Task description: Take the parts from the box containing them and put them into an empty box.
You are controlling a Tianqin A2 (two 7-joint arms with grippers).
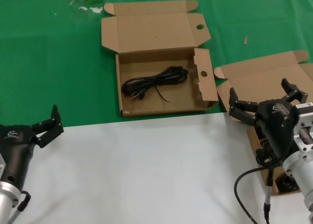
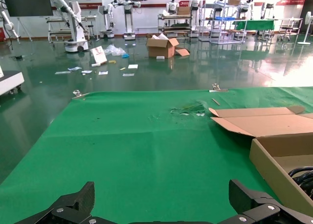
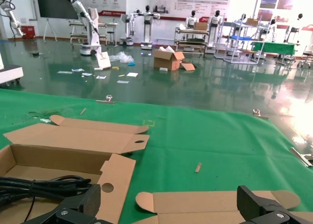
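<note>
The brown box with round holes (image 1: 205,94) lies open at the middle of the green mat, and one black coiled cable (image 1: 155,81) rests inside it. It also shows in the left wrist view as the holed box (image 2: 274,168) with the cable (image 2: 303,175), and in the right wrist view as the holed box (image 3: 117,172) with the cable (image 3: 34,187). A second open box (image 1: 264,77) sits at the right, lid back (image 3: 210,202). My right gripper (image 1: 264,99) hangs open over it, empty, and hides most of its inside. Dark cable (image 1: 285,186) shows by the arm. My left gripper (image 1: 46,127) stands open at the near left.
A white sheet (image 1: 146,170) covers the near part of the table in front of the green mat (image 1: 49,53). A small scrap (image 1: 245,39) lies on the mat at the back right, and torn tape bits (image 1: 85,5) lie at the back left.
</note>
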